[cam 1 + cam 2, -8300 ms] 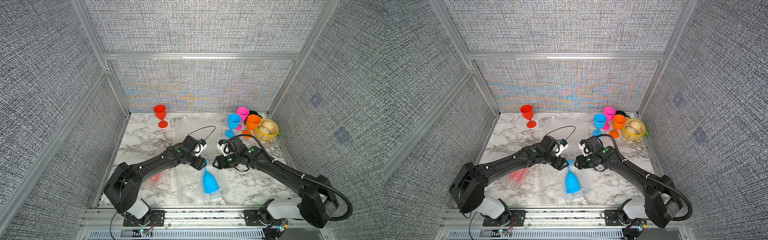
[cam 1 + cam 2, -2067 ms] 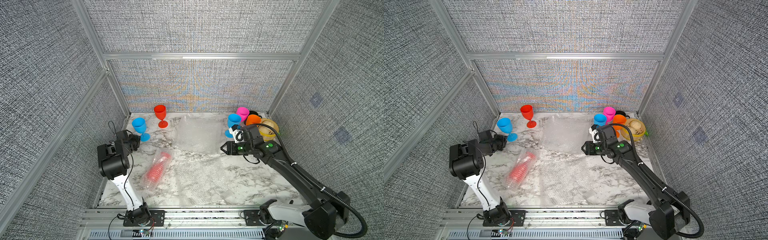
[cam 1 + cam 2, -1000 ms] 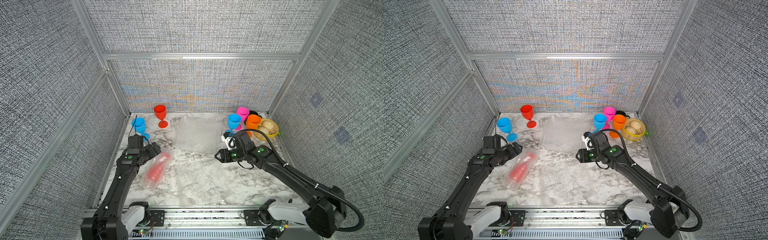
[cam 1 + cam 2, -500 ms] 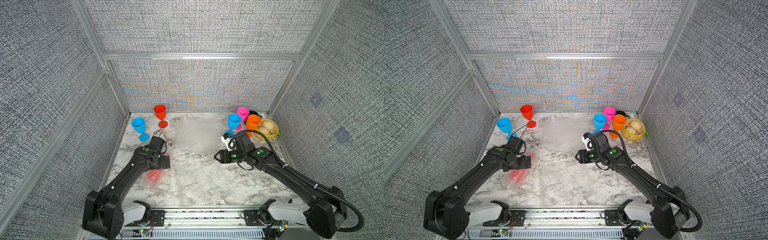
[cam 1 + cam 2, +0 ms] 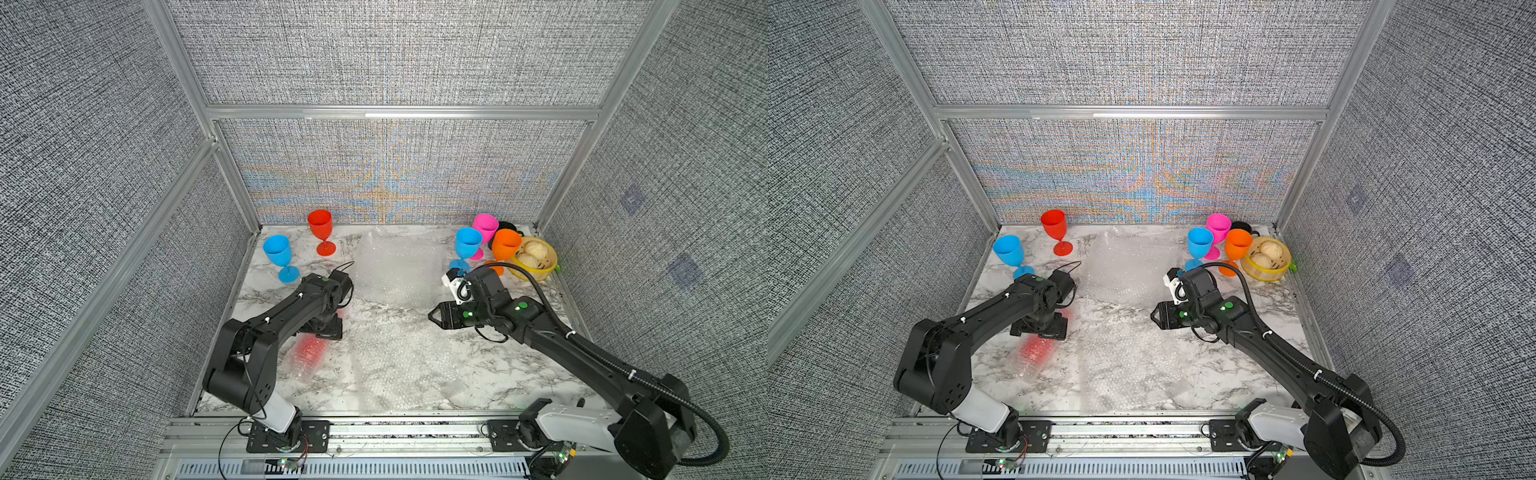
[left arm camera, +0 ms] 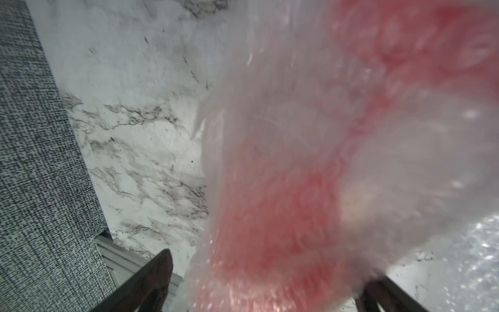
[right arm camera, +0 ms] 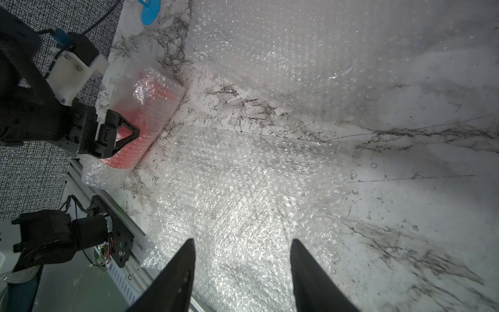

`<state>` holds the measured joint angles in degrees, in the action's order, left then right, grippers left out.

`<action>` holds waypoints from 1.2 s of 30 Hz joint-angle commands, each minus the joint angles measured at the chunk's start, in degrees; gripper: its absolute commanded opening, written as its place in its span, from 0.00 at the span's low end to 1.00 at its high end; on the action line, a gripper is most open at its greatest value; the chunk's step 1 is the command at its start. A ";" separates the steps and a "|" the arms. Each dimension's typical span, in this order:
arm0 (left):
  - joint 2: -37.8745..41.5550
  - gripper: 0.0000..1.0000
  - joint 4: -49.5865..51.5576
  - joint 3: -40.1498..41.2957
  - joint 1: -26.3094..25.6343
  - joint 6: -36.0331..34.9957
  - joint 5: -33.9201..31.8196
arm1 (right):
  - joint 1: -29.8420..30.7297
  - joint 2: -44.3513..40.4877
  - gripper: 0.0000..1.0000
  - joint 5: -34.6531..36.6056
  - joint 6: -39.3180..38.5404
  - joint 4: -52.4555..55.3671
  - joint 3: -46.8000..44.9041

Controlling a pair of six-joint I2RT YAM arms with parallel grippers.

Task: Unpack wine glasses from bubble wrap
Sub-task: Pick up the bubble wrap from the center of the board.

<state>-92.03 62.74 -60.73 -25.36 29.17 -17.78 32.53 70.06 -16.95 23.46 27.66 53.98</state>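
One red goblet (image 5: 309, 347) lies swaddled in crinkled, dimpled clear bubble wrap (image 5: 300, 370).

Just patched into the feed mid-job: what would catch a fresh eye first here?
Five unwrapped goblets stand along the back: a blue goblet and a red goblet on the left arm's side, another blue goblet, a pink goblet and an orange goblet by the steamer. Nearer the front, a wrapped red goblet lies under the open left gripper.
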 commanded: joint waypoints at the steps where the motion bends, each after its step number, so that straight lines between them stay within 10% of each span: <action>1: -1.92 1.00 3.02 0.82 -0.19 2.55 2.82 | -0.28 -0.15 0.58 -0.36 -0.16 -1.09 -0.16; 14: -3.51 1.00 -2.06 1.21 0.35 9.90 19.85 | -0.94 0.75 0.58 -1.11 -0.45 -1.29 -0.19; 36: 2.20 1.00 -13.34 9.54 4.23 10.12 22.42 | -0.89 1.78 0.58 -2.10 1.11 -2.17 -0.15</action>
<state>-90.63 51.13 -51.18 -21.21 39.81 4.67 31.55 71.85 -18.41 23.73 26.28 54.00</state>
